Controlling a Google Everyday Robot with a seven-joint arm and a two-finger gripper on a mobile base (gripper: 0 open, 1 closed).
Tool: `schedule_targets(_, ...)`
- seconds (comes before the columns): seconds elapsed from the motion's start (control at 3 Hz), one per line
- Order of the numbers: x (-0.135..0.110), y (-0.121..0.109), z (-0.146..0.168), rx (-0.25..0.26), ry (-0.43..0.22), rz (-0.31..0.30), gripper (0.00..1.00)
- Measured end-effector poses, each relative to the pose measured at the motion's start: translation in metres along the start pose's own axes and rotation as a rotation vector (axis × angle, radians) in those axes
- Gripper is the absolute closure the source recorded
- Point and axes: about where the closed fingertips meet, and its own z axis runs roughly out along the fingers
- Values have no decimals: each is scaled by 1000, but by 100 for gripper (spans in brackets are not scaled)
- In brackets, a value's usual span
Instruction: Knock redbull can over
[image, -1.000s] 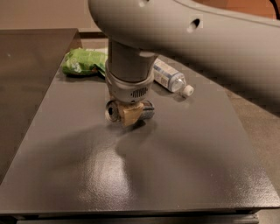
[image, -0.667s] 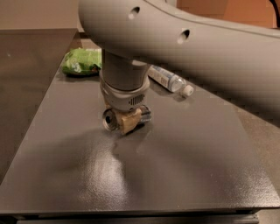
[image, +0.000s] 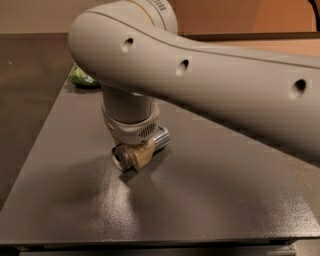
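Observation:
The redbull can (image: 161, 139) lies on its side on the dark grey table (image: 200, 200), its shiny silver top (image: 120, 156) facing front left. My gripper (image: 140, 155) hangs straight down from the grey wrist (image: 129, 120) and sits right on top of the can, touching it. The thick grey arm (image: 210, 80) crosses the whole upper part of the view.
A green bag (image: 81, 78) lies at the table's far left corner, mostly hidden by the arm. The table's left edge (image: 35, 150) and front edge (image: 150, 242) are in view. The clear plastic bottle is hidden behind the arm.
The arm has swung lower and closer across the view and now hides the bottle. The gripper and the lying can have shifted a little toward the table's front.

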Motion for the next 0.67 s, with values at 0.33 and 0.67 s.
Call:
schedule_targets(0.33, -6, 3, 6, -16, 1, -29, 12)
schedule_targets(0.67, -12, 6, 12, -25, 0, -46, 0)
